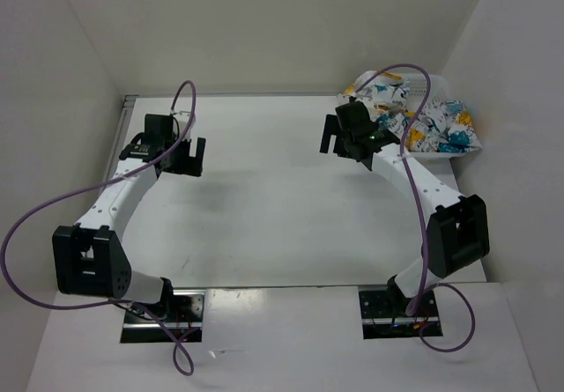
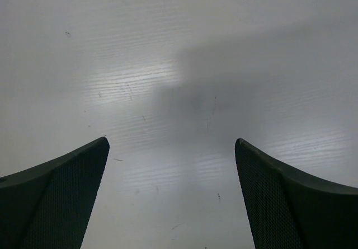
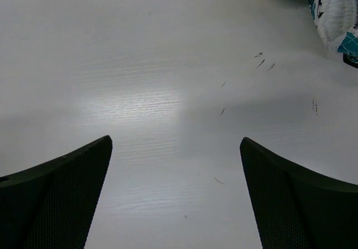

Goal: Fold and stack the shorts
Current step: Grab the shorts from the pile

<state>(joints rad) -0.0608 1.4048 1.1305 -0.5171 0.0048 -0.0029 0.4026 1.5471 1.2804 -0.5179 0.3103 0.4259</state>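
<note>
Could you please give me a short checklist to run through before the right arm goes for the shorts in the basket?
1. The right gripper is open and empty: ok.
2. The left gripper is open and empty, over the bare table: ok.
3. The shorts are located: ok, bunched in the basket at the far right corner.
4. A pair lies flat for folding: not ok, none is laid out on the table.
5. The purple cable hangs free of the basket: cannot tell; in the top view it loops across it.
6. Number of pairs in the pile: cannot tell.
</note>
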